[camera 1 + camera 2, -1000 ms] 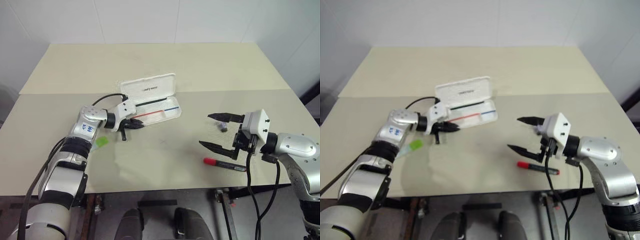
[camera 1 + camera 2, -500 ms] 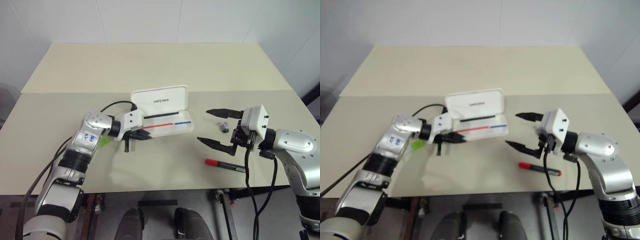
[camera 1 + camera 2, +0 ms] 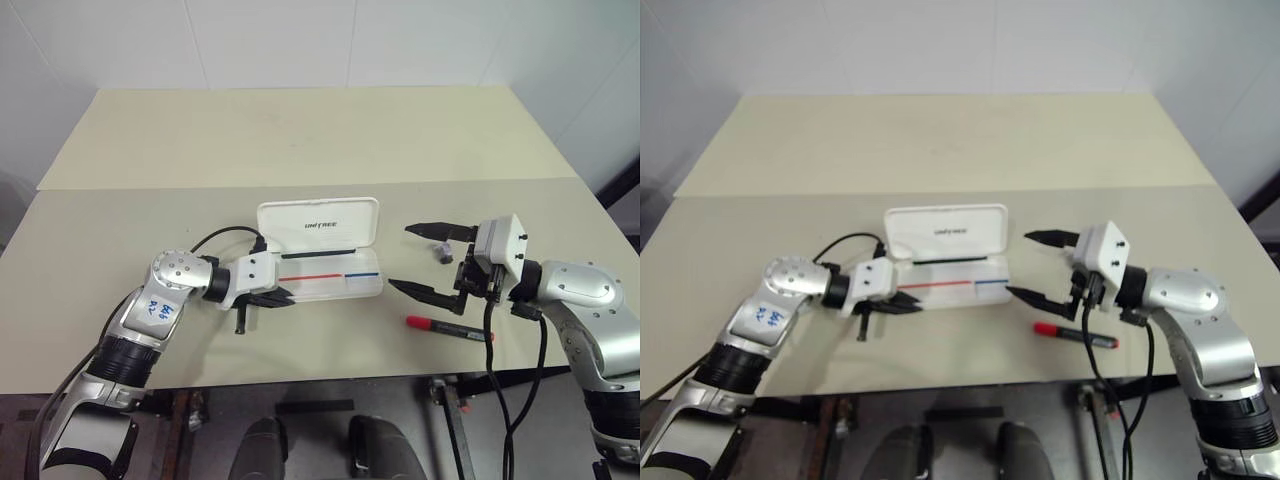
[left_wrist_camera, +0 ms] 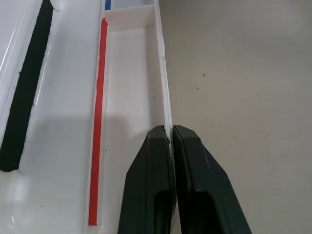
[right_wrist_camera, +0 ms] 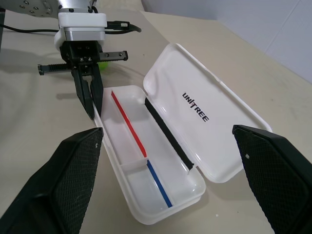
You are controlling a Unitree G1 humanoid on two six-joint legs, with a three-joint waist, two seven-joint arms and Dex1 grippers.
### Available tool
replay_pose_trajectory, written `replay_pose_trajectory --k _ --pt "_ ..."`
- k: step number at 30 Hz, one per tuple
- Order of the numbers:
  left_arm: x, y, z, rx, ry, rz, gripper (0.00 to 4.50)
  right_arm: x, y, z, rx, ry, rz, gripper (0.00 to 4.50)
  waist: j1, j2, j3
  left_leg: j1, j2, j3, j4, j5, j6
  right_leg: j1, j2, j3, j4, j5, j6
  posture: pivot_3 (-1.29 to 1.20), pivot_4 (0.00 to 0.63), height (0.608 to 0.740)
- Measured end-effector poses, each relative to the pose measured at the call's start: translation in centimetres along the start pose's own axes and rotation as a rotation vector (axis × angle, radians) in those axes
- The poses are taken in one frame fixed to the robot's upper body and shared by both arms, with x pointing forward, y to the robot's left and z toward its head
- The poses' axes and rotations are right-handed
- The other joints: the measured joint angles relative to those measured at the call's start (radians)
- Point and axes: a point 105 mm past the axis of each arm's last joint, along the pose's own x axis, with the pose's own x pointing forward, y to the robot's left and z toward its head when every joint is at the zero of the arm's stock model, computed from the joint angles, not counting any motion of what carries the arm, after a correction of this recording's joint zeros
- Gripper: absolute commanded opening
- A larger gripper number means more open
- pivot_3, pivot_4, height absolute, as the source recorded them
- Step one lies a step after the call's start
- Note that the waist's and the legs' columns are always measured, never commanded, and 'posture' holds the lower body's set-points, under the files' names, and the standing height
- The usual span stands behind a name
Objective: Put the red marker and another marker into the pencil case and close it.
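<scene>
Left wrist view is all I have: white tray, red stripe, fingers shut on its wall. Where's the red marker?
Observer: The red marker lies on the table, outside the pencil case, beside the right gripper.
Operator: Right fingers holding anything?
Observer: No. They stand wide open and empty, just off the case's right end.
Operator: Green marker?
Observer: A bit of the light green marker peeks out behind the left gripper; it is outside the case too.
</scene>
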Motion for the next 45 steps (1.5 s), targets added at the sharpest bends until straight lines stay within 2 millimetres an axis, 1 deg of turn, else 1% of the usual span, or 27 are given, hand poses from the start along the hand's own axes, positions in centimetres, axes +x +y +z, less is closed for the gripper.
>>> replay_pose_trajectory --k 4,6,8,9,15,16,17,18,22,26,28,32,35,38,40,42,44,45 --pt "0.7 0.2 0.3 -0.015 -0.025 0.018 0.01 0.3 0.3 -0.1 0.005 -0.003 0.013 4.5 0.012 0.0 0.0 0.0 -0.001 -0.001 0.001 0.0 0.0 0.0 -0.001 0.0 0.0 0.0 0.001 0.0 0.15 0.74" --pt "1.0 0.2 0.5 -0.021 -0.035 0.021 0.58 0.5 0.4 -0.2 0.006 -0.001 0.021 4.5 0.013 0.0 0.0 0.0 -0.003 -0.001 0.001 -0.001 0.002 0.001 -0.003 0.0 0.0 0.001 0.002 0.0 0.15 0.74" --pt "1.9 -0.2 0.7 -0.023 -0.05 -0.001 1.13 0.7 0.5 -0.2 0.007 -0.002 0.028 4.5 0.011 0.0 0.0 -0.001 -0.003 0.0 0.001 -0.001 0.003 0.001 -0.003 0.001 -0.001 0.002 0.003 0.0 0.15 0.74" --pt "2.2 -0.4 0.9 -0.021 -0.057 -0.011 1.48 0.7 0.5 -0.1 0.006 -0.003 0.028 4.5 0.009 0.0 0.0 -0.001 -0.003 0.0 0.001 -0.001 0.004 0.001 -0.003 0.001 -0.002 0.002 0.003 0.0 0.15 0.74" --pt "2.1 -0.7 0.8 -0.019 -0.062 -0.039 3.62 0.7 0.5 -0.1 0.005 -0.004 0.028 4.5 0.005 0.0 0.0 -0.001 -0.002 0.001 0.0 -0.002 0.004 0.0 -0.002 0.001 -0.002 0.001 0.003 0.0 0.15 0.74" --pt "2.0 -0.8 0.7 -0.018 -0.062 -0.04 3.91 0.7 0.5 -0.1 0.006 -0.004 0.028 4.5 0.005 0.0 0.0 -0.001 -0.002 0.001 0.0 -0.002 0.004 0.0 -0.002 0.001 -0.002 0.001 0.002 0.0 0.15 0.74" --pt "1.9 -0.8 0.7 -0.015 -0.063 -0.04 4.31 0.7 0.5 -0.1 0.006 -0.003 0.029 4.5 0.005 0.0 0.0 -0.001 -0.002 0.001 0.001 -0.002 0.004 0.0 -0.002 0.001 -0.002 0.001 0.002 0.0 0.15 0.74" --pt "1.9 -0.8 0.7 -0.01 -0.066 -0.041 4.48 0.7 0.5 -0.1 0.007 -0.003 0.029 4.5 0.005 0.0 0.0 -0.001 -0.002 0.001 0.001 -0.002 0.004 0.0 -0.002 0.001 -0.001 0.001 0.003 0.0 0.15 0.74" --pt "1.7 -1.3 0.8 -0.016 -0.104 -0.033 4.48 0.8 0.5 -0.1 0.019 -0.002 0.031 4.5 0.005 0.0 0.0 0.0 -0.002 0.002 0.001 -0.002 0.004 0.0 -0.003 0.002 -0.001 0.001 0.003 0.0 0.15 0.74" --pt "1.1 -2.7 2.1 -0.011 -0.207 -0.047 4.48 0.7 0.9 -0.6 0.068 0.007 0.035 4.5 0.005 0.0 0.0 0.0 -0.001 0.002 0.0 -0.003 0.004 0.0 -0.003 0.003 -0.002 0.001 0.002 0.0 0.15 0.74" --pt "0.9 -3.1 2.7 -0.009 -0.236 -0.041 4.48 0.7 1.3 -0.8 0.092 0.009 0.04 4.5 0.006 0.0 0.0 -0.001 -0.001 0.002 0.0 -0.003 0.004 0.0 -0.003 0.002 -0.002 0.001 0.002 0.0 0.15 0.74" --pt "0.2 -4.6 2.7 -0.049 -0.303 0.001 4.48 0.3 2.2 -1.6 0.165 0.025 0.033 4.5 0.005 0.0 0.0 0.0 0.003 0.003 0.001 -0.003 0.004 0.0 -0.003 0.003 -0.003 0.001 0.002 0.0 0.15 0.74" --pt "-0.4 -5.2 3.2 -0.064 -0.361 0.039 4.48 -0.2 2.1 -1.6 0.203 0.027 -0.013 4.5 0.005 0.0 0.0 0.0 0.005 0.003 0.001 -0.003 0.004 0.0 -0.003 0.004 -0.002 0.001 0.002 0.0 0.15 0.74" --pt "-1.4 -5.6 4.5 -0.08 -0.463 0.097 4.48 -1.0 1.2 -1.4 0.221 0.044 -0.127 4.5 0.007 0.0 0.0 0.0 0.006 0.003 0.001 -0.003 0.004 0.0 -0.003 0.004 -0.003 0.002 0.001 0.0 0.15 0.74" --pt "-2.1 -5.8 5.2 -0.091 -0.506 0.119 4.48 -1.8 1.2 -1.6 0.247 0.074 -0.172 4.5 0.008 0.0 0.0 0.0 0.006 0.003 0.0 -0.004 0.003 0.0 -0.003 0.004 -0.004 0.001 0.001 0.0 0.15 0.74" --pt "-2.8 -5.9 5.6 -0.098 -0.525 0.128 4.48 -2.8 2.0 -2.3 0.271 0.132 -0.165 4.5 0.01 0.0 0.0 0.0 0.006 0.003 0.0 -0.004 0.003 0.0 -0.002 0.003 -0.005 0.001 -0.001 0.0 0.15 0.74" --pt "-3.7 -5.8 5.5 -0.105 -0.517 0.137 4.48 -3.9 3.1 -3.2 0.289 0.203 -0.124 4.5 0.008 0.0 0.0 0.0 0.006 0.004 0.0 -0.005 0.003 0.0 -0.002 0.004 -0.005 -0.001 -0.003 0.0 0.15 0.74" --pt "-4.0 -5.8 5.5 -0.108 -0.517 0.142 4.48 -4.4 3.5 -3.6 0.293 0.233 -0.103 4.5 0.008 0.0 0.0 0.0 0.006 0.005 0.0 -0.005 0.004 0.0 -0.002 0.004 -0.006 -0.002 -0.006 0.0 0.15 0.74"
